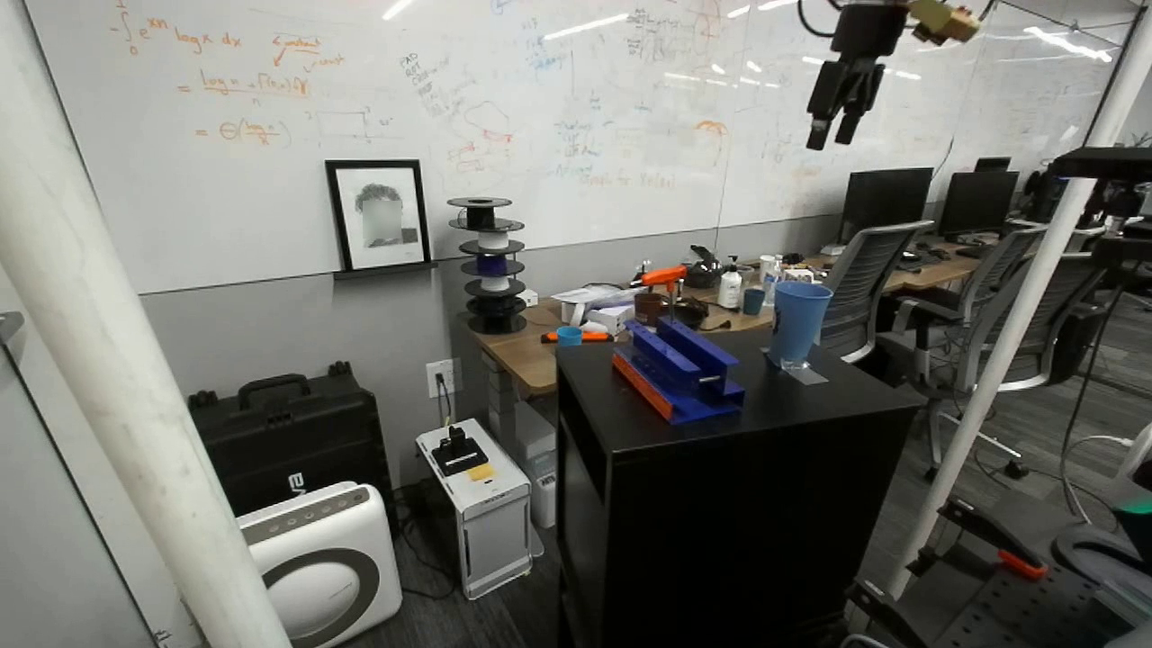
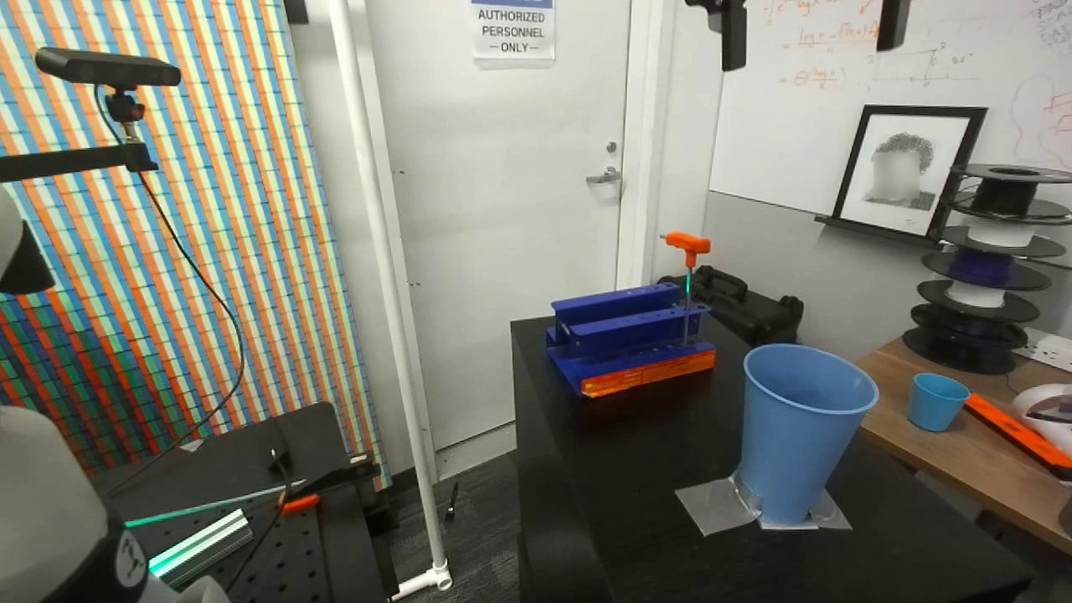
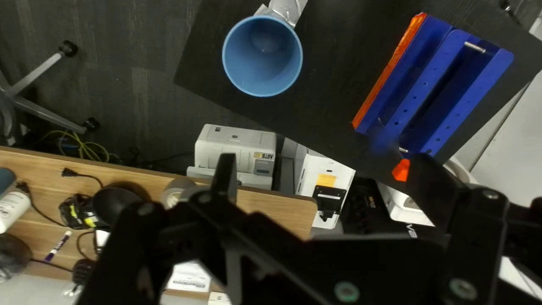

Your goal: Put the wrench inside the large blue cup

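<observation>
The wrench (image 2: 690, 249) has an orange T-handle and a thin shank. It stands upright at one end of the dark-blue metal bracket (image 1: 684, 360); its handle also shows in an exterior view (image 1: 662, 276) and, partly hidden by a finger, in the wrist view (image 3: 400, 170). The large blue cup (image 2: 796, 452) stands upright on the black cabinet, its base taped down; it also shows in an exterior view (image 1: 799, 324). In the wrist view the cup (image 3: 262, 63) looks empty. My gripper (image 1: 831, 139) is open and empty, high above the cabinet; its fingers (image 2: 812, 52) are wide apart.
The black cabinet top (image 2: 636, 469) carries the bracket, which has an orange side. A wooden desk (image 3: 271, 209) beside it holds a small blue cup (image 2: 936, 402), stacked spools (image 2: 984, 268) and clutter. White poles (image 2: 381, 251) and office chairs (image 1: 846, 297) stand around.
</observation>
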Controlling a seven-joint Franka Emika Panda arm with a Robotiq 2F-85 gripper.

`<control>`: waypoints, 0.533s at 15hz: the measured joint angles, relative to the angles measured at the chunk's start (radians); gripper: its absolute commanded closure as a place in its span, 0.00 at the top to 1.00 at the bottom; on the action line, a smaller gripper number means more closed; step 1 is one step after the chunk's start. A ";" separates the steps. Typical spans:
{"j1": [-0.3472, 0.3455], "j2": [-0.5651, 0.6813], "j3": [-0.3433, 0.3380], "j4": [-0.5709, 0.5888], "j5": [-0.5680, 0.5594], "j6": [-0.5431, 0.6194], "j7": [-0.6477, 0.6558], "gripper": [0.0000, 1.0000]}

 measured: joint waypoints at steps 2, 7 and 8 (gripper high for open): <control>0.012 0.117 0.008 0.065 0.040 0.001 -0.050 1.00; 0.016 0.351 0.073 0.216 0.069 -0.024 -0.132 1.00; 0.016 0.387 0.088 0.241 0.069 -0.027 -0.136 1.00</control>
